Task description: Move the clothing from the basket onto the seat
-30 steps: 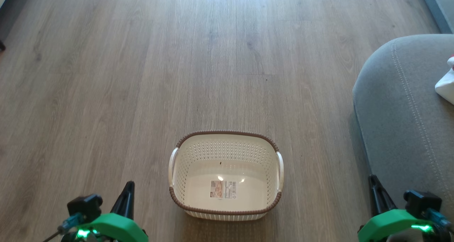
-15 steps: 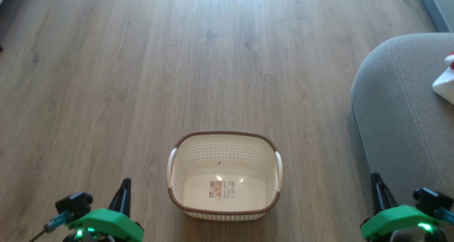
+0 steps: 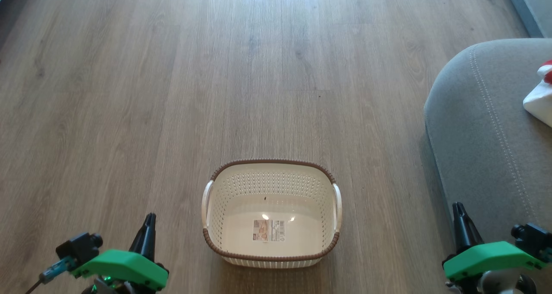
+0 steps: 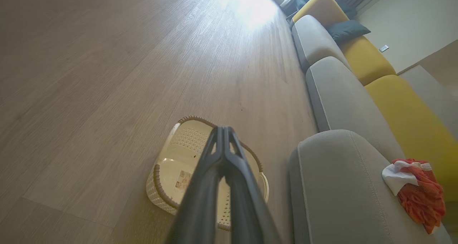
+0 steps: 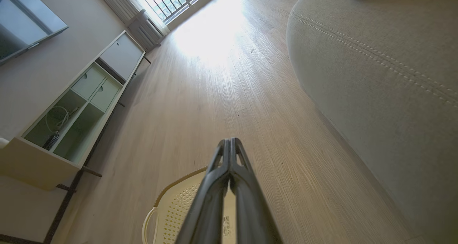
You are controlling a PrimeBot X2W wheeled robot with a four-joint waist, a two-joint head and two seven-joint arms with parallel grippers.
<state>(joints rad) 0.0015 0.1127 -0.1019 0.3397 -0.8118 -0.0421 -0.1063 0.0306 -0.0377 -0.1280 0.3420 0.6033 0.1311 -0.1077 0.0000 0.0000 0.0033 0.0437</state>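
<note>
Down close to the robot, the left gripper (image 3: 149, 220) hangs low on its left side, two dark fingers pressed together to a point with nothing between them. On the other side the right gripper (image 3: 459, 207) mirrors it, fingers closed and empty too, near the edge of the seat (image 3: 474, 147). Between the arms, on the wooden floor (image 3: 172, 91), sits the basket (image 3: 270, 256), upright, brown rim on top, with nothing inside but the paper label (image 3: 269, 230) on its bottom. Off to the right rises the big grey seat, a pale line of stitching curving along its rounded edge. And there's the clothing (image 4: 418, 186), red fabric bunched with a white part, lying on top of the seat cushion, well apart from the basket. Further along, yellow cushions (image 4: 404, 111) run down the sofa, with a dark pillow (image 4: 346, 29) at the far end. Across the room a pale low cabinet (image 5: 71, 111) stands against the wall, and sunlight glares on the floor.
</note>
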